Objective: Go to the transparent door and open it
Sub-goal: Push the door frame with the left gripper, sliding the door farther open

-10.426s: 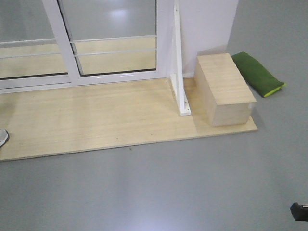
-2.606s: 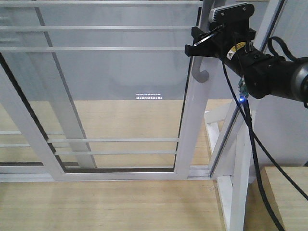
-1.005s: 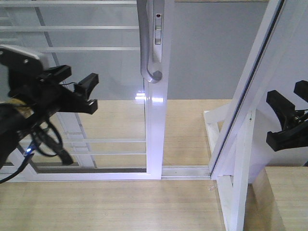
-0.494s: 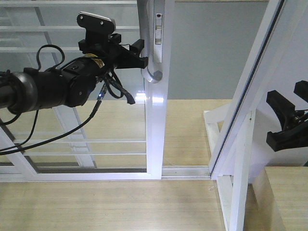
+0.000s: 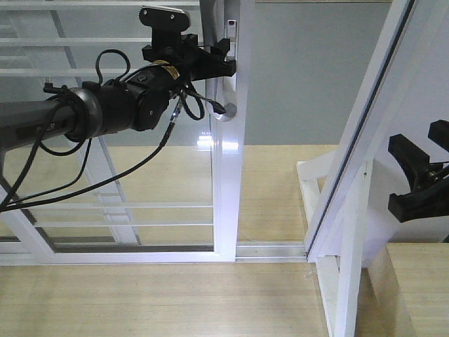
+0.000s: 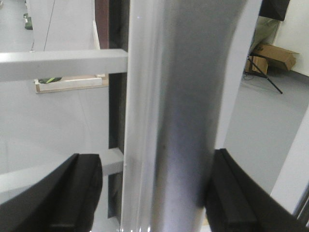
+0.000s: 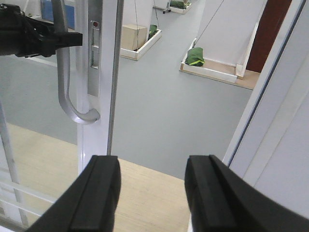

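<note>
The transparent door (image 5: 140, 154) is a glass panel with thin white bars, and its white edge stile (image 5: 226, 182) stands upright at the centre. The curved silver-grey handle (image 5: 223, 107) runs down that stile. My left gripper (image 5: 226, 57) reaches in from the left, open, with one finger on each side of the handle's upper part. In the left wrist view the handle (image 6: 186, 121) fills the space between the black fingers (image 6: 72, 193). My right gripper (image 5: 403, 175) hangs open and empty at the right, apart from the door. The right wrist view also shows the handle (image 7: 65, 82).
A slanted white frame post (image 5: 358, 140) stands right of the gap beside the stile. A white brace (image 5: 344, 295) and a wooden box (image 5: 421, 281) sit at lower right on the wooden platform (image 5: 140, 302). Beyond the door lies grey floor with a green bag (image 7: 195, 55).
My left arm has swung right from the left side until its fingers straddle the handle. The door stile and my right gripper have stayed put over the last second.
</note>
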{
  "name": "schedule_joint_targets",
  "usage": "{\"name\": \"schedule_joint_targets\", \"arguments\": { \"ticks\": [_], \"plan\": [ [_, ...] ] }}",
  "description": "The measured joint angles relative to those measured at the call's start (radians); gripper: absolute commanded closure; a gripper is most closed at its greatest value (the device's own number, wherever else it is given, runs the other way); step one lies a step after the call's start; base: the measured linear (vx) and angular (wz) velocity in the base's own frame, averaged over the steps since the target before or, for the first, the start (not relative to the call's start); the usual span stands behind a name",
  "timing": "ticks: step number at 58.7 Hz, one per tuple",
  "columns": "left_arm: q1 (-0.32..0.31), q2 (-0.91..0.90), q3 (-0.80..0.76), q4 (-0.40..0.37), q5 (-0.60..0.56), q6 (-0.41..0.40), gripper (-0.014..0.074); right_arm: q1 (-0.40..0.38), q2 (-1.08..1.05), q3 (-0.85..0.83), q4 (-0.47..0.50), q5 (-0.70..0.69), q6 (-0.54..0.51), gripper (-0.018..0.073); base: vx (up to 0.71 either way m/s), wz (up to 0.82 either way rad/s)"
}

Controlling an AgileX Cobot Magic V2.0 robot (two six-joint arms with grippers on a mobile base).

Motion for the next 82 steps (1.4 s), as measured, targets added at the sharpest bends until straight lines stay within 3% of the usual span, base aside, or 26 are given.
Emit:
{"name": "schedule_joint_targets", "arguments": {
  "ticks": [29, 45, 82],
  "plan": [
    [0.0, -0.009, -0.032, 0.009, 0.153, 0.0, 0.023, 0.0, 0.0, 0.0, 0.0, 0.001, 0.0, 0.0173, 0.0, 0.0],
    [0.032, -0.049, -0.032, 0.024, 0.274, 0.0, 0.0251, 0.0, 0.0, 0.0, 0.0, 0.002, -0.001, 0.0173, 0.0, 0.0],
    [0.234, -0.159, -0.022, -0.001, 0.596, 0.022, 0.025, 0.0, 0.0, 0.0, 0.0, 0.003, -0.001, 0.0173, 0.0, 0.0]
  ]
}}
